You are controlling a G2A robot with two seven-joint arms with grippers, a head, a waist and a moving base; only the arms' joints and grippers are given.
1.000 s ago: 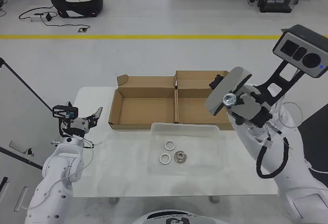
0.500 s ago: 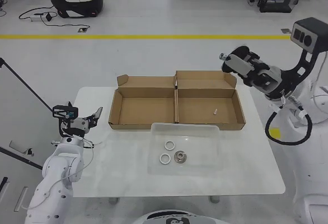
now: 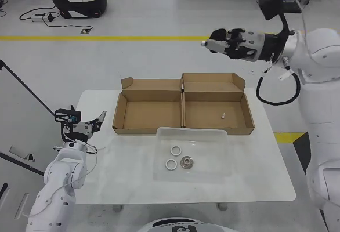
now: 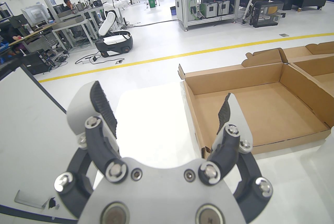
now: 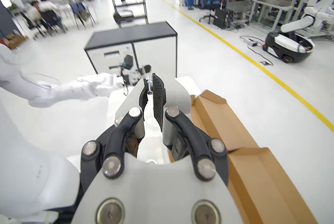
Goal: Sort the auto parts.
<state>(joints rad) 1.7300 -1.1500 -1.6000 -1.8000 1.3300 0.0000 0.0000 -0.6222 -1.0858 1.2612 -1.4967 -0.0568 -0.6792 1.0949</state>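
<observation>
Your right gripper [image 3: 208, 44] is clenched on a small metal bolt [image 5: 149, 85]. The bolt sits at the very tips, between the ribbed pads [image 5: 158, 94], and you can see its thread. In the top view this gripper is between 12 and 1 o'clock from the box [image 3: 149, 115]. It lies past the far edge of the table [image 3: 257, 168], and you see it against the floor just beside the yellow line [image 3: 100, 37].

Your left gripper [image 3: 97, 120] is released, with the jaws wide apart and nothing between them. It is at 9 o'clock from the box, near the table's left edge, and it points past the table's far edge, with the box off to its right.

The box has two compartments side by side. One small white pin [image 3: 223, 114] lies near the middle of the right compartment.

The clear tray [image 3: 216, 134] is at 6 o'clock from the box, just beside its near wall. In the tray you have two white rings [image 3: 174, 151] close together and a round metal hub [image 3: 187, 162]. The hub is at 3 o'clock from the nearer ring, just beside it.

About writing: there is a little grey print [image 5: 39, 172] on the white arm shell in the right wrist view, but it is too small to read.
</observation>
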